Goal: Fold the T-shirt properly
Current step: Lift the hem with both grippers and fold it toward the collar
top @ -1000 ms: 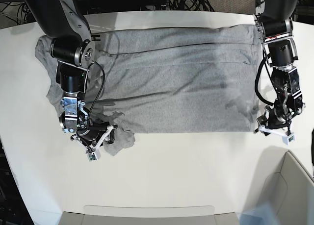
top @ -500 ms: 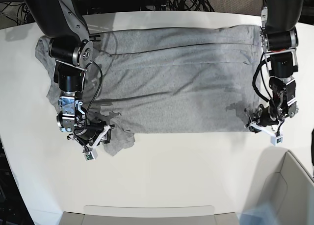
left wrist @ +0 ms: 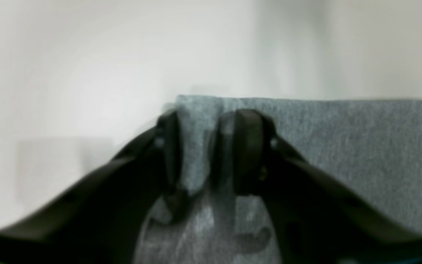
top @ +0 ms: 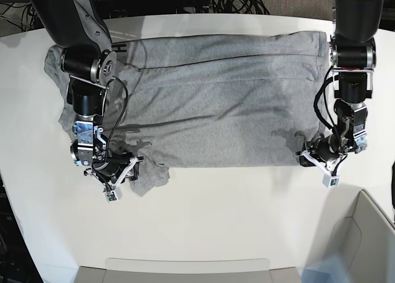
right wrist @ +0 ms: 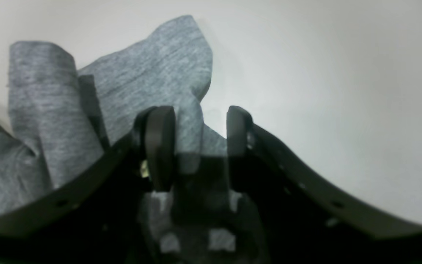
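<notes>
Both arms reach down to the near edge of the T-shirt (top: pixel 216 104). The left gripper (left wrist: pixel 203 146) pinches its corner fold. The right gripper (right wrist: pixel 200 146) straddles a crumpled flap, jaws apart.

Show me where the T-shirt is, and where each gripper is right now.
T-shirt (top: pixel 222 104), base view, middle of the spread grey body.
left gripper (left wrist: pixel 205 146), left wrist view, between its fingertips, around the shirt's corner.
right gripper (right wrist: pixel 202 141), right wrist view, between its fingertips, over bunched cloth.
</notes>
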{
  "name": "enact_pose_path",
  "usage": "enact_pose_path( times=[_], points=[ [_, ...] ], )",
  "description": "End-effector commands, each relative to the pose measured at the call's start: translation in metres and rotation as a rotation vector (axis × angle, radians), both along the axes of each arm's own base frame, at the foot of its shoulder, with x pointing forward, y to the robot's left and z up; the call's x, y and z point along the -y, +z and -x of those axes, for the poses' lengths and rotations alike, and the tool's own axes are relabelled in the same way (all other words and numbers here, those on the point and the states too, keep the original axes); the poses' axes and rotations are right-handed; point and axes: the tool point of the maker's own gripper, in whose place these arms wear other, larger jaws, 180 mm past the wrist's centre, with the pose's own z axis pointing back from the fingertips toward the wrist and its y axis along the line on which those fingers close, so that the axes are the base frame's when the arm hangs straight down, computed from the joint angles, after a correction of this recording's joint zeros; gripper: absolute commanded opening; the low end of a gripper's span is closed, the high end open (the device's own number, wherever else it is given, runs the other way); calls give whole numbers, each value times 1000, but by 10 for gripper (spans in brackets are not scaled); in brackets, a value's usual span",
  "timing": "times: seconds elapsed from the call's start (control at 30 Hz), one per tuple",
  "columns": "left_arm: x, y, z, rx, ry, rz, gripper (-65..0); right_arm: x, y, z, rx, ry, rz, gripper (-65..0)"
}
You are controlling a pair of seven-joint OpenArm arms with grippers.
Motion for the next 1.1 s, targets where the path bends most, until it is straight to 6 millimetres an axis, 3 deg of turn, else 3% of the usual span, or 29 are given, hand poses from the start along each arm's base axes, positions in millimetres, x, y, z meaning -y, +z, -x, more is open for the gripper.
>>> enact_pose_path(
  times=[0.0, 0.07, 0.17, 0.43, 0.53, 0.77, 0.9, 1.07],
  points=[
    [-1, -7, 10, -66, -18, -15, -550, 12, -5, 5, -60, 1, 60, -461],
    [-2, -7, 10, -66, -17, -16, -650, 11, -4, 4, -55, 2, 59, -540],
    [-3, -8, 11, -69, -16, -17, -650, 11, 8, -6, -31, 1, 59, -650],
    [-10, 4, 2, -27, 32, 14, -650, 15, 60, -46, 73, -7, 63, -650],
    [-25, 26, -14, 41, 107, 60, -650, 15, 85, -63, 118, -7, 62, -650],
    [-27, 63, -44, 118, 112, 67, -650, 11, 133, -91, 204, -6, 57, -650],
    [-36, 78, -51, 137, 119, 57, -650, 11, 149, -98, 230, -7, 58, -650],
    [-36, 81, -46, 95, 92, 42, -650, 17, 145, -96, 223, -15, 64, -650]
  ],
)
